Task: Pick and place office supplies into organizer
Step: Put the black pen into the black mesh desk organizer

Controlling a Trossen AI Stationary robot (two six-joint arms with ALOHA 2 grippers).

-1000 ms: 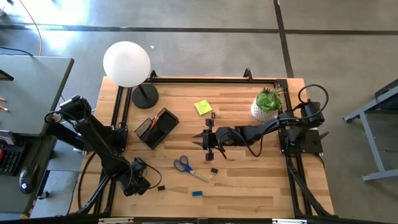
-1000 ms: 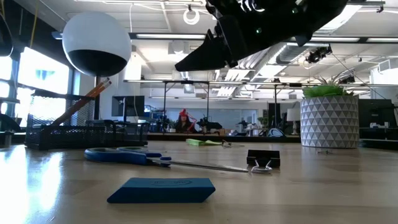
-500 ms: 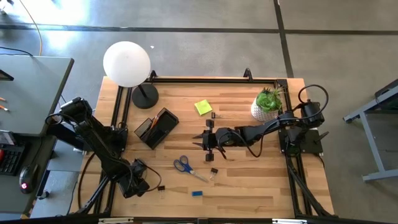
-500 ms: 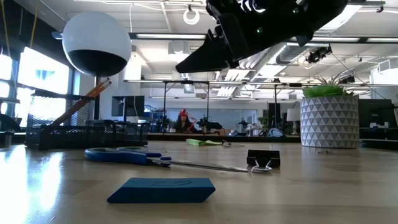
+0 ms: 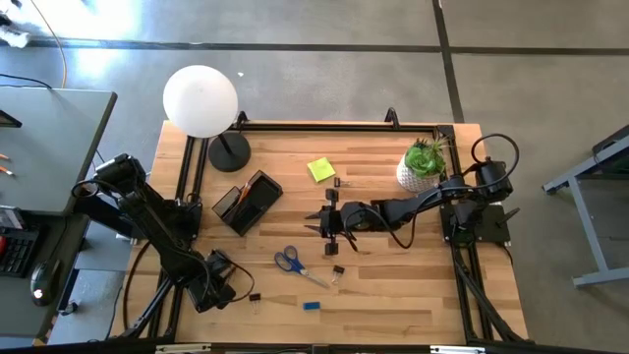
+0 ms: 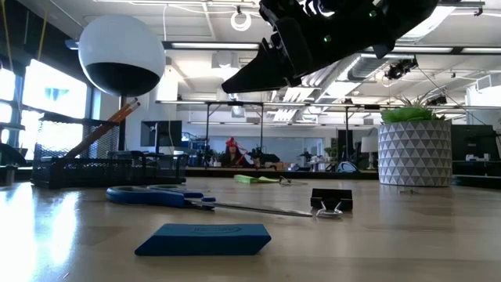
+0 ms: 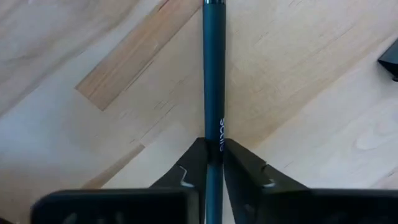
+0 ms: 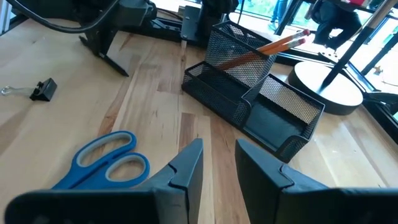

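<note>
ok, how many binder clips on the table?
3 binder clips: one beside the sticky-note pad, one by the scissors, one near the left gripper. Others may hide under the right arm.

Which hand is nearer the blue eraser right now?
Left. The left hand, shut on a dark pen, sits beside the blue eraser along the front edge; the right hand hovers farther back, mid-table.
</note>
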